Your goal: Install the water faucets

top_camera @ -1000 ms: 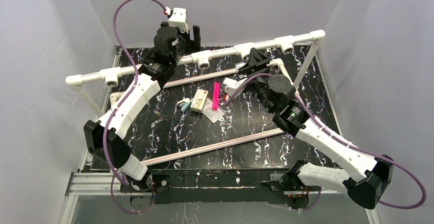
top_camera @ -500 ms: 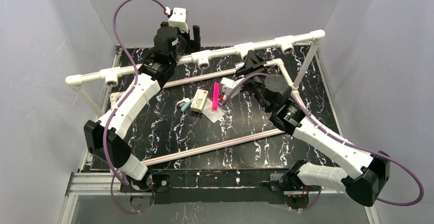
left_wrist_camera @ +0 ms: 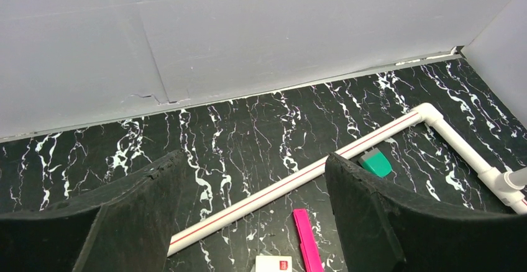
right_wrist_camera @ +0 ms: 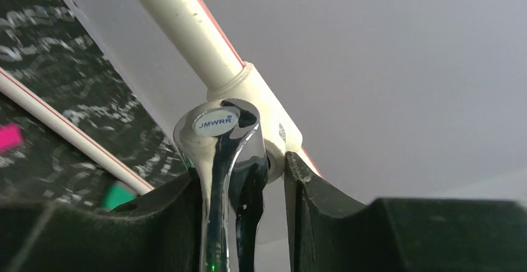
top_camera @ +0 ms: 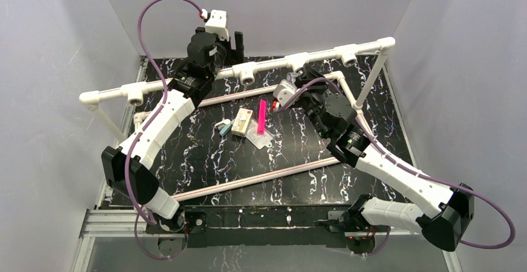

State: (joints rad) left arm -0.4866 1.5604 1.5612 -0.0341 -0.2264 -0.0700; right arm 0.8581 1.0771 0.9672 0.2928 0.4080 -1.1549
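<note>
In the right wrist view my right gripper is shut on a shiny chrome water faucet with a "JMWRR" cap. The faucet's rear sits against the opening of a white tee socket on the raised pipe rail. In the top view the right gripper is just below the middle-right socket; the faucet is hidden there. My left gripper is open and empty, high at the back behind the rail. In its wrist view the left gripper holds its fingers wide apart over the black floor.
The raised white rail carries further empty sockets. A low pipe crosses the black marbled floor. A pink strip, a white box and a green piece lie mid-table.
My right arm has turned its gripper, staying up at the rail's socket. The left arm has not moved.
</note>
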